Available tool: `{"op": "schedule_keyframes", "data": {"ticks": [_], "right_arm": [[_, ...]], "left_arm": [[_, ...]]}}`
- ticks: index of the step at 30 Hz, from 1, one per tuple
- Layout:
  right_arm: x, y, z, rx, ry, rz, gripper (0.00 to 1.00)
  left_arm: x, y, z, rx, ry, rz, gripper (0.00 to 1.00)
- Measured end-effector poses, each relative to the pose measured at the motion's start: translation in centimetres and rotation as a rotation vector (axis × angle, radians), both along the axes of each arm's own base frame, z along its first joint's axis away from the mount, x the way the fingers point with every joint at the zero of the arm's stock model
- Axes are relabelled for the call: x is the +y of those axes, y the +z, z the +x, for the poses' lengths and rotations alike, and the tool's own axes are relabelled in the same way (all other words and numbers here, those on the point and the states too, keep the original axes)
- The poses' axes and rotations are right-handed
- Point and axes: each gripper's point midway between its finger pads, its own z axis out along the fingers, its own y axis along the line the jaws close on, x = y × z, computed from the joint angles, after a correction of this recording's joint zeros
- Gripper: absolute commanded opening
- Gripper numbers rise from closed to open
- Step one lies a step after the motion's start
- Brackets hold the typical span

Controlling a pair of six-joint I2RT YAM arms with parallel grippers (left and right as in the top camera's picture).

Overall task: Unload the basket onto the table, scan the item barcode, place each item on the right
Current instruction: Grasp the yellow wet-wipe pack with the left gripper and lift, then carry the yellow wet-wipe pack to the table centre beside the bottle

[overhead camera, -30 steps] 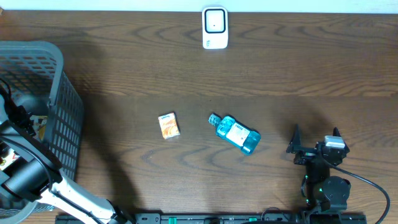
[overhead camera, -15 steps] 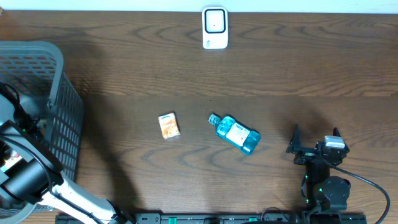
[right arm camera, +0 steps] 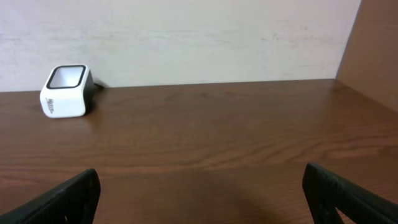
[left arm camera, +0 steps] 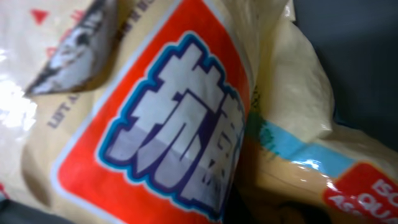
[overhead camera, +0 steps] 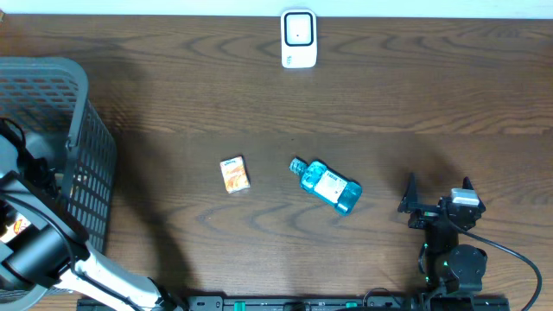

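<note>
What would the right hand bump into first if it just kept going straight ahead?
Probably nothing until the pale wall: the right hand faces bare table, and the white scanner sits off to its left, likely out of its path.

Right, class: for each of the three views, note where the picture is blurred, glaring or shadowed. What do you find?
Left wrist: the packet fills the frame, soft and out of focus, with white glare at the left. Overhead: sharp and evenly lit, with soft shadow on the table beside the basket. Right wrist: the scanner is crisp, the bottom corners dark.
</note>
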Motion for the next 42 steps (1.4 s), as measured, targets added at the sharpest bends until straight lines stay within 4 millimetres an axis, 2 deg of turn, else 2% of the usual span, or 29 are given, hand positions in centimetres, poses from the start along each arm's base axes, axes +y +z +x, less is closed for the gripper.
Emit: {"op": "schedule_keyframes", "data": {"ticks": [3,5,9,14,17,20,23,25,27,30,34,35,38,42], "right_arm": [[0.0,0.0,0.0,0.0,0.0,0.0,0.99],[0.0,0.0,0.0,0.0,0.0,0.0,0.99],[0.0,0.0,0.0,0.0,0.0,0.0,0.99],[0.0,0.0,0.0,0.0,0.0,0.0,0.99],[0.0,0.0,0.0,0.0,0.0,0.0,0.99],[0.0,0.0,0.0,0.0,0.0,0.0,0.99],[0.0,0.0,0.0,0.0,0.0,0.0,0.99],[0.0,0.0,0.0,0.0,0.0,0.0,0.99],[0.0,0.0,0.0,0.0,0.0,0.0,0.99],[0.0,0.0,0.0,0.0,0.0,0.0,0.99],[0.0,0.0,0.0,0.0,0.0,0.0,0.99],[0.0,0.0,0.0,0.0,0.0,0.0,0.99],[0.0,0.0,0.0,0.0,0.0,0.0,0.99],[0.0,0.0,0.0,0.0,0.0,0.0,0.99]], "left_arm": [[-0.5,1.5,0.9,-0.069,-0.042,-0.015,0.07],[-0.6,3.5,1.5,-0.128,-0.06,0.012,0.07],[-0.4,9.7,2.3,-0.284,-0.089,0.137,0.07],[-0.7,17.8,2.1,-0.459,-0.108,0.313,0.08],[-1.8,22.2,1.8,-0.573,-0.15,0.393,0.07],[-3.0,25.8,2.4,-0.695,-0.227,0.45,0.07],[-5.2,28.7,3.0,-0.805,-0.343,0.472,0.07],[-7.3,30.2,3.8,-0.869,-0.457,0.471,0.07],[-10.3,31.3,5.0,-0.93,-0.624,0.454,0.07],[-15.7,31.9,6.9,-0.989,-0.903,0.397,0.07],[-23.7,31.6,8.4,-1.026,-1.297,0.323,0.07],[-26.0,31.6,8.6,-1.032,-1.41,0.317,0.07],[-31.0,30.9,8.2,-1.014,-1.644,0.297,0.07],[-35.5,28.2,7.5,-0.895,-1.854,0.258,0.07]]}}
